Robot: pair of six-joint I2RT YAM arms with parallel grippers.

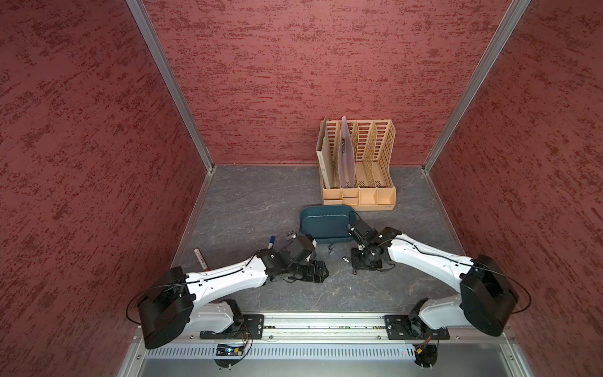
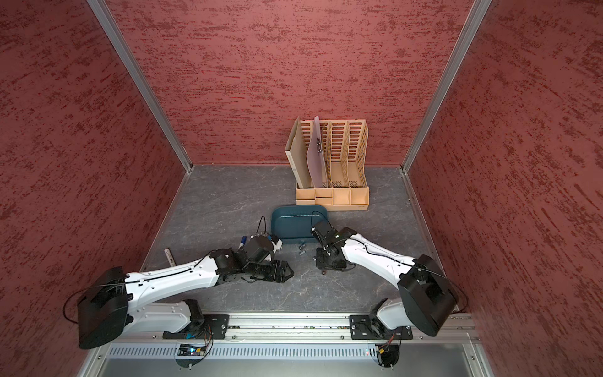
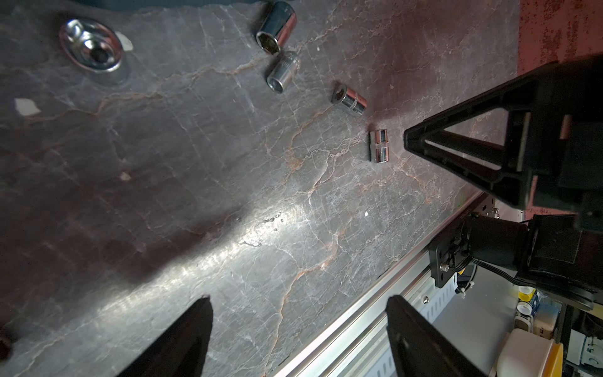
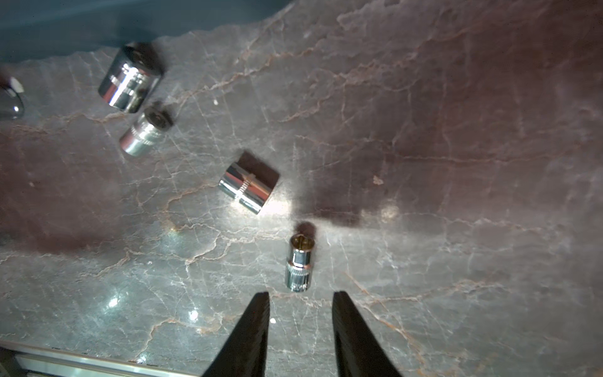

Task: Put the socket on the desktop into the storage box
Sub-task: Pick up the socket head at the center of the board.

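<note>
Several chrome sockets lie on the grey desktop just in front of the dark teal storage box (image 1: 326,225), which looks empty. In the right wrist view a small socket (image 4: 300,261) lies just ahead of my right gripper (image 4: 301,295), whose jaws stand narrowly open with nothing between them. Further off lie another socket (image 4: 249,182) and a pair (image 4: 130,78) near the box edge. My left gripper (image 3: 300,300) hovers wide open and empty over bare desktop, left of the sockets (image 3: 379,146). Near it, a right finger (image 3: 456,147) shows beside that socket.
A tall tan perforated file rack (image 1: 359,169) stands behind the box against the back wall. Two more sockets (image 1: 290,234), a blue marker (image 1: 270,242) and a white tube (image 1: 199,258) lie left of the box. A metal rail (image 1: 319,326) runs along the front edge.
</note>
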